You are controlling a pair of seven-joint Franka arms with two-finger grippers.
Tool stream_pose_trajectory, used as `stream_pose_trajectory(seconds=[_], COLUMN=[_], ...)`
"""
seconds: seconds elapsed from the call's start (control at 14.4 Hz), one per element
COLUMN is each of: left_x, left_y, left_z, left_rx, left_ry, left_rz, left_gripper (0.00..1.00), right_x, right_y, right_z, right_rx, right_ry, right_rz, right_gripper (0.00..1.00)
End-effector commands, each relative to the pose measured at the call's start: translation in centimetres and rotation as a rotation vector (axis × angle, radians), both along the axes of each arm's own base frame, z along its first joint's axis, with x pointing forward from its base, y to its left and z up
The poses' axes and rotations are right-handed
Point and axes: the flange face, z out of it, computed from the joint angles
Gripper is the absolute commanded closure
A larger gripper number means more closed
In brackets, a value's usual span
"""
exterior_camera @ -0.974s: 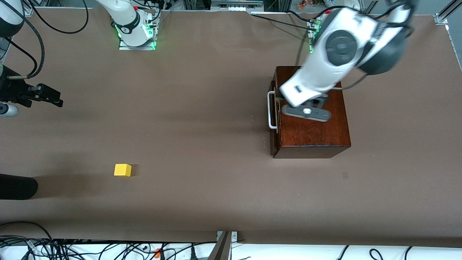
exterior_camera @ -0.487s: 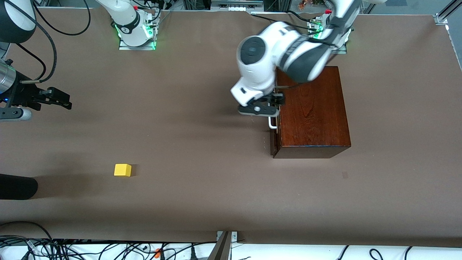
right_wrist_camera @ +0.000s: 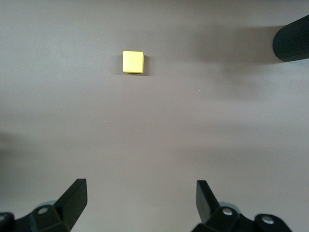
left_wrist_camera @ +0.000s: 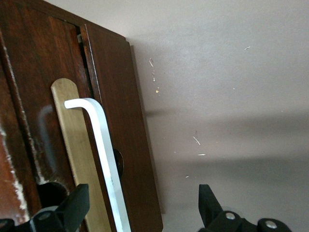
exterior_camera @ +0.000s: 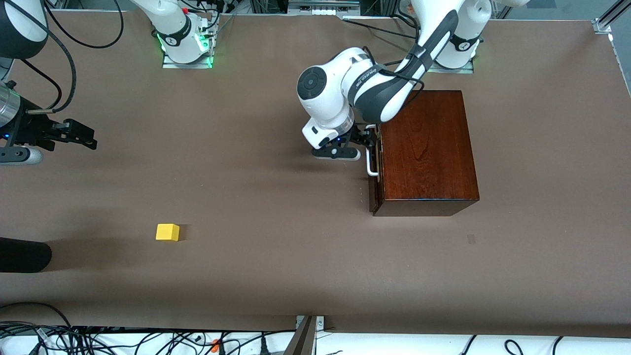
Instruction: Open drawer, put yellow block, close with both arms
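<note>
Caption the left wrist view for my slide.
Open left gripper straddling the white handle of the closed drawer.

Even, soft overhead light is washing the brown bench (exterior_camera: 276, 256), leaving broad, faint-edged shadows trailing under the left arm (exterior_camera: 345, 98) and beside the yellow block (exterior_camera: 167, 231). The glossy box (exterior_camera: 426, 148) is catching a mild sheen on its top. A green glow is shining at the right arm's base. Nothing is showing motion blur. In the left wrist view the white handle (left_wrist_camera: 104, 159) is looking slightly soft, and pale streaks are glaring on the dark wood.
</note>
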Motion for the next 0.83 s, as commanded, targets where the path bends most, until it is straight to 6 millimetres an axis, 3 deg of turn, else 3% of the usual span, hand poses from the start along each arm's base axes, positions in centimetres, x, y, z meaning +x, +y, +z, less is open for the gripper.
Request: stream_pose_trajectory(seconds=[0.0,0.77], left_x=[0.3,-0.7], left_y=[0.3,0.5], left_z=[-0.3,-5.2], left_rx=[0.056,0.09], left_ry=[-0.052,-0.017], left_rz=[-0.017,-0.023], left_gripper=[0.0,0.0], right_x=[-0.3,-0.3], right_y=[-0.1,-0.1], right_z=[0.6,0.6], right_rx=[-0.015,-0.015], right_ry=[-0.006,-0.003], right_rz=[0.002,0.002], right_gripper=[0.0,0.0])
